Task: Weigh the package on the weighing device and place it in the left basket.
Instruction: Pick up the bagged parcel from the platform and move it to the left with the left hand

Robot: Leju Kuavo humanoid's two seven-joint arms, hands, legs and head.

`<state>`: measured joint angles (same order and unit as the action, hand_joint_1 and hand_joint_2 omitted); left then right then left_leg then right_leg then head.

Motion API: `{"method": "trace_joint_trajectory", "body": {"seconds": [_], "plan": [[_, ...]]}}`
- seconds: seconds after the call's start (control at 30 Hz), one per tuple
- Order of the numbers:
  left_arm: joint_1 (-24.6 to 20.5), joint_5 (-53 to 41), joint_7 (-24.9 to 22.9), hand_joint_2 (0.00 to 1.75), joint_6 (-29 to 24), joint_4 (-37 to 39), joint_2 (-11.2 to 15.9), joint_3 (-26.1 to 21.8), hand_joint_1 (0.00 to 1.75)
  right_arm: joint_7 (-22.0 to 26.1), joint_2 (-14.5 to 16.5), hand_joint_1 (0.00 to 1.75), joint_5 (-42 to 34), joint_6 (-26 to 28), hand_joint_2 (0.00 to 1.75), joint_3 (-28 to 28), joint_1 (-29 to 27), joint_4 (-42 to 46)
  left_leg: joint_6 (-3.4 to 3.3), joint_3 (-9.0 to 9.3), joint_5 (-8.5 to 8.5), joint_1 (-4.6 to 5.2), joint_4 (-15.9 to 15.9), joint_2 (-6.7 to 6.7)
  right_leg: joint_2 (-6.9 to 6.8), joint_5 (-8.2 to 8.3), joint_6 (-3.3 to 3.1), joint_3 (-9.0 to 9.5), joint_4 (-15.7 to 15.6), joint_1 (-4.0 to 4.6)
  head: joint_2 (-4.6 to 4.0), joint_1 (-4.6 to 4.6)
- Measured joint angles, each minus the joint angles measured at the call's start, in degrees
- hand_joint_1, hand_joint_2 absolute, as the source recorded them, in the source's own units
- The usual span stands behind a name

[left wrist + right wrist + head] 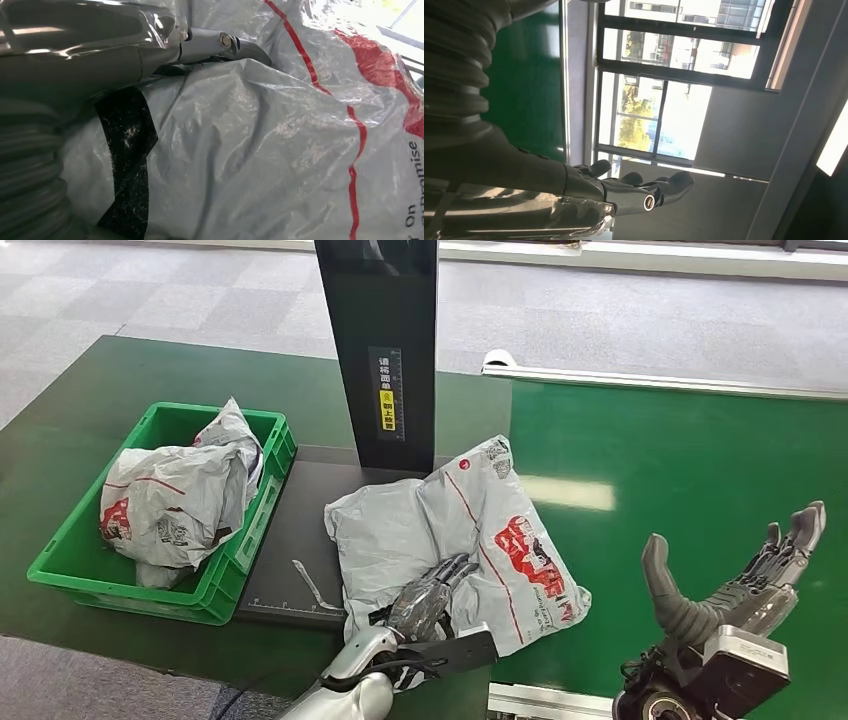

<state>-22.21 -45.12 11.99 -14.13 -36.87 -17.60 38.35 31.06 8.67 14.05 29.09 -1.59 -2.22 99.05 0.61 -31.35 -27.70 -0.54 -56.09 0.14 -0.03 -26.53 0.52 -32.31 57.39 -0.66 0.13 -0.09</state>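
Green desk [700, 470]: the biggest thing in the head view, running from centre to the right edge, with a darker stretch on the left that carries the basket.
Black scale [290, 530]: a flat dark plate at lower centre with a tall black post [378, 350] rising at top centre.
Grey package [450, 540]: plastic mailer with red print, lying at centre, its left part over the scale plate and its right part spilling onto the desk.
Basket [60, 550]: green crate at middle left, just beside the scale; it already holds another crumpled grey bag [175, 495], piled above the rim.
Left hand [425, 600]: at lower centre, resting on the package's near edge. In the left wrist view its fingers [220, 42] press against the plastic; whether they are clamped on it or only laid there, I cannot tell.
Right hand [745, 585]: lower right, above the desk, well apart from the package, fingers [669, 182] spread and holding nothing.
Risk, weighing: with part of the package off the plate, and a hand bearing on it, the reading could come out false.
Risk, lifting: thin slick plastic may slide out of a shallow hold at one edge, and the bag would sag.
Risk, placing: the basket looks nearly full, so the package may perch on top and slip over the rim.
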Motion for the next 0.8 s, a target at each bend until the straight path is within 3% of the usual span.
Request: {"method": "trace_joint_trajectory", "body": {"seconds": [0.1,0.13,0.27,0.57,0.8], "plan": [[-0.9,-1.39,-0.54,1.75,0.31,1.79,-0.26,0.37,1.41,0.1,0.28,0.0,0.22,-0.5,1.75,0.03,0.0,-0.43,-0.05,0.25,-0.09,0.0,0.03,-0.03,-0.02,-0.11,0.05,0.29,-0.02,0.0,0.0,0.0],[-1.13,-1.47,-0.36,1.75,0.61,2.28,-0.34,0.41,1.72,0.12,0.39,0.0,0.28,-0.73,1.75,0.04,0.01,-0.56,-0.07,0.32,-0.12,0.0,0.04,-0.05,-0.04,-0.14,0.07,0.38,-0.02,0.0,0.0,0.01],[-1.52,0.17,2.25,1.75,0.64,3.21,-0.56,-0.17,1.74,-0.27,0.77,0.0,0.61,-1.7,1.75,0.09,0.31,-0.98,-0.09,0.45,-0.18,0.0,0.05,-0.09,-0.09,-0.12,0.07,0.55,-0.03,-0.02,0.0,0.03],[-0.18,10.06,10.07,1.75,0.57,0.35,-0.81,-6.46,1.75,-0.84,0.85,0.0,0.36,-2.03,1.75,0.2,2.23,-2.71,-0.04,0.36,0.12,0.01,0.02,-0.07,-0.08,0.09,0.03,0.36,-0.02,-0.02,0.0,0.01],[3.3,19.85,13.59,1.75,5.72,-8.86,0.35,-9.09,1.73,-0.5,0.68,0.0,-0.59,-1.67,1.75,0.27,2.84,-3.99,-0.03,-0.02,0.11,0.0,0.02,-0.07,-0.08,0.08,0.03,-0.06,0.01,0.0,0.0,0.02]]}}
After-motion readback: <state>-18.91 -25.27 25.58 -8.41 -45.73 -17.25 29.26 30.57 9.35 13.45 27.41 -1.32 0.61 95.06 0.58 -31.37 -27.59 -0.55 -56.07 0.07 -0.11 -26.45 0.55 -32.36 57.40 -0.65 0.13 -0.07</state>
